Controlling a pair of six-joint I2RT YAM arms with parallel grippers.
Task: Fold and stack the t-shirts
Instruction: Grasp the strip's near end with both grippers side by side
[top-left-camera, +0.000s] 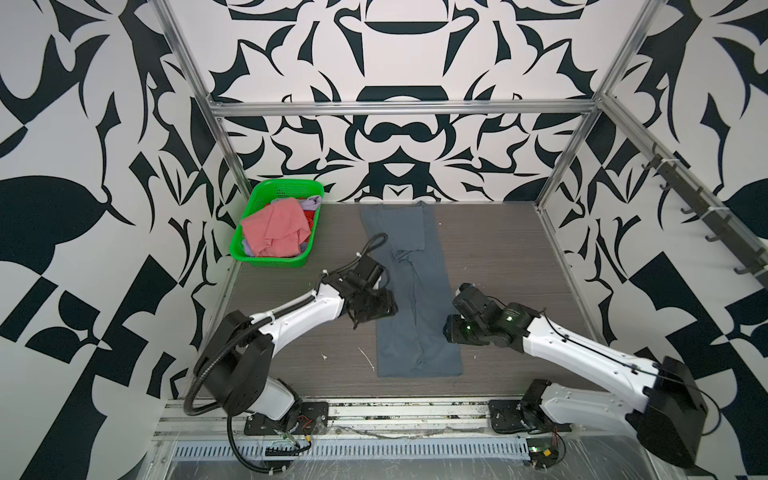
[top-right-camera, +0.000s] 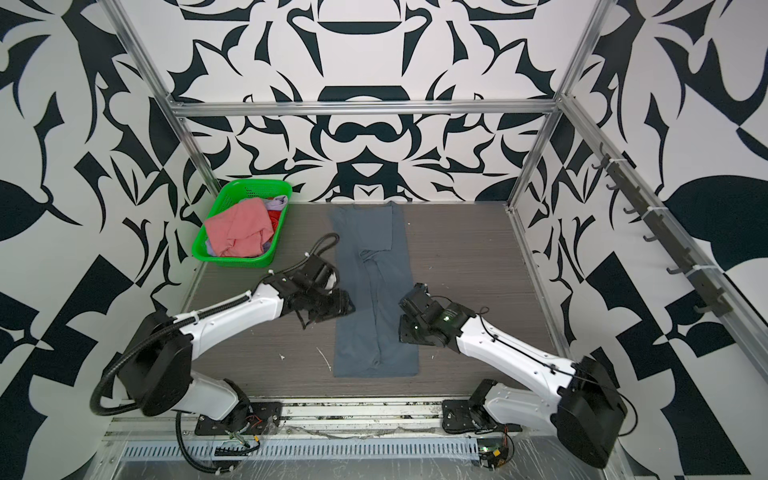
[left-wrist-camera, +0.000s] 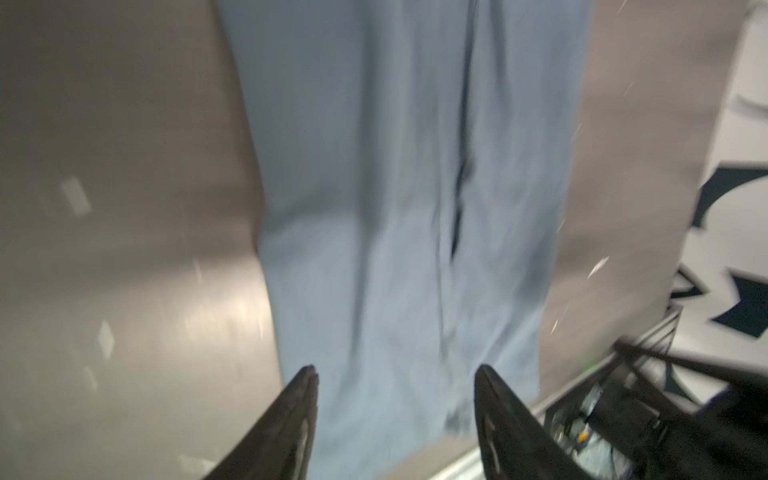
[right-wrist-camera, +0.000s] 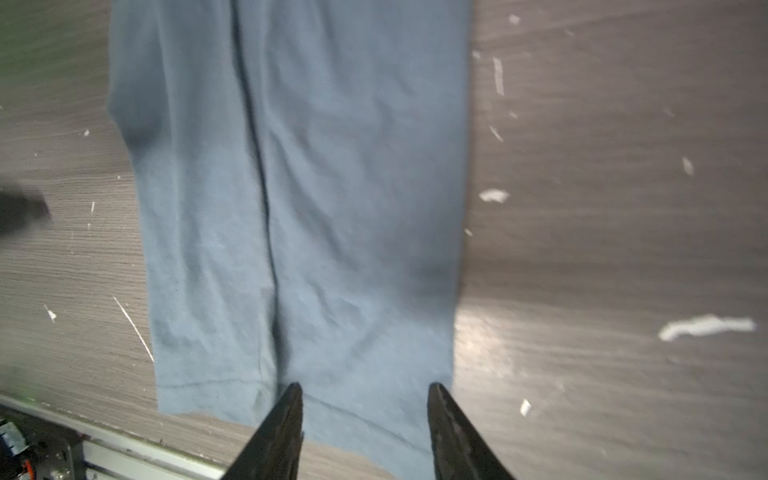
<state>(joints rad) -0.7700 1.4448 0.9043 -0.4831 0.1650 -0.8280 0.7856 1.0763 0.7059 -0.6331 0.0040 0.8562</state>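
The dark wood-grain counter (top-left-camera: 519, 257) carries a slate blue-grey t-shirt (top-left-camera: 415, 299), which in both top views lies flat as a long, narrow strip with its sides folded in toward a centre seam. One short end of the t-shirt lies at the patterned back wall and its hem lies toward the arms' bases. Off the shirt's far left corner, just beside it, stands the green basket (top-left-camera: 266, 259). A crumpled salmon pink t-shirt (top-left-camera: 276, 232) is heaped on top in the basket, with a lavender t-shirt (top-left-camera: 312, 203) and a red t-shirt (top-left-camera: 309, 216) showing at the basket side nearest the blue-grey shirt. The left gripper (left-wrist-camera: 395, 372) sits over the shirt's left edge about midway along its length. Its fingers (left-wrist-camera: 299, 399) are spread well apart with nothing between them. The wrist view is blurred, but the fingers are clear of the cloth. The right gripper (right-wrist-camera: 361, 386) is at the shirt's right edge, nearer the hem. Its jaws are likewise parted and empty, their tips above the cloth beside the hem. Small white scraps (top-left-camera: 365, 357) lie on the counter to either side of the shirt's hem end.
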